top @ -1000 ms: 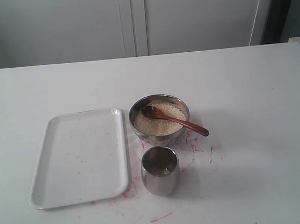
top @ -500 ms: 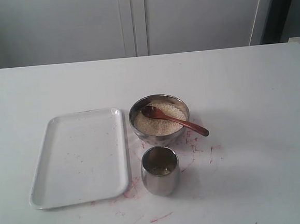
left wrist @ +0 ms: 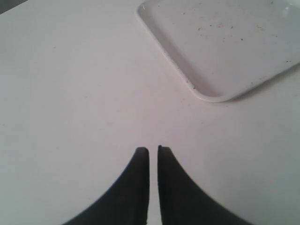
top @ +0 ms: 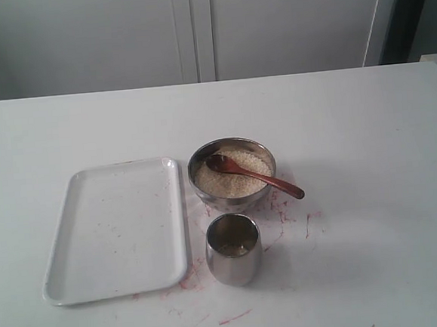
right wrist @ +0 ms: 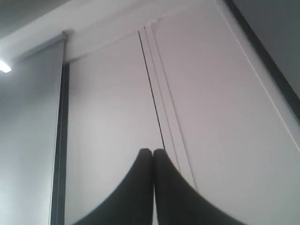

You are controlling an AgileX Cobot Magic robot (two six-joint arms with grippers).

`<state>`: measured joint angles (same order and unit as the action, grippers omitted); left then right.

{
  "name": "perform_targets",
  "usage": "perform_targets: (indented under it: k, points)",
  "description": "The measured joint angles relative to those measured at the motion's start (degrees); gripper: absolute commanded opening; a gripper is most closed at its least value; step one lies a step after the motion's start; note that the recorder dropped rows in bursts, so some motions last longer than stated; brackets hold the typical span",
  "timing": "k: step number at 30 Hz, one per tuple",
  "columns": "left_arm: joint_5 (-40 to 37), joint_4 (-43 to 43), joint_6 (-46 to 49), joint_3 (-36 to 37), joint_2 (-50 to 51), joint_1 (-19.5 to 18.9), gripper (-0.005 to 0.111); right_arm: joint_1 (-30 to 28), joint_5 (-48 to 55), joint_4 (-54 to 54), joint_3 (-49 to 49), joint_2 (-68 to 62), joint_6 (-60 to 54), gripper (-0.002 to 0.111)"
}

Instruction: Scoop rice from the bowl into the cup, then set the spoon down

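We see dark reddish-brown wooden spoon [top: 253,175] head on off-white rice [top: 227,182] in round shiny steel bowl [top: 234,202], small steel cup [top: 234,265] just beside, our left gripper [left wrist: 153,150] slightly open, empty, over white surface [left wrist: 70,93], our right gripper [right wrist: 153,152] closed, empty

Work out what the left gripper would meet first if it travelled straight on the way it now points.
Probably the bare table: the left gripper aims at its open surface, with the tray off to one side of that line. Depth is unclear.
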<state>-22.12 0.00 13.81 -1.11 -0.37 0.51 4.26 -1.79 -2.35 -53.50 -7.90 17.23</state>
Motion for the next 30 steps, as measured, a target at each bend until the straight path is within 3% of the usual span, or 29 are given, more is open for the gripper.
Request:
perform_targets:
  k: [17, 30]
  points:
    - [0.0, 0.0, 0.0, 0.0, 0.0, 0.0, 0.014, 13.9, 35.6, 0.3, -28.6, -24.9, -18.4, 0.000]
    - [0.0, 0.0, 0.0, 0.0, 0.0, 0.0, 0.014, 18.4, 51.7, 2.4, -33.7, -39.3, -26.7, 0.000]
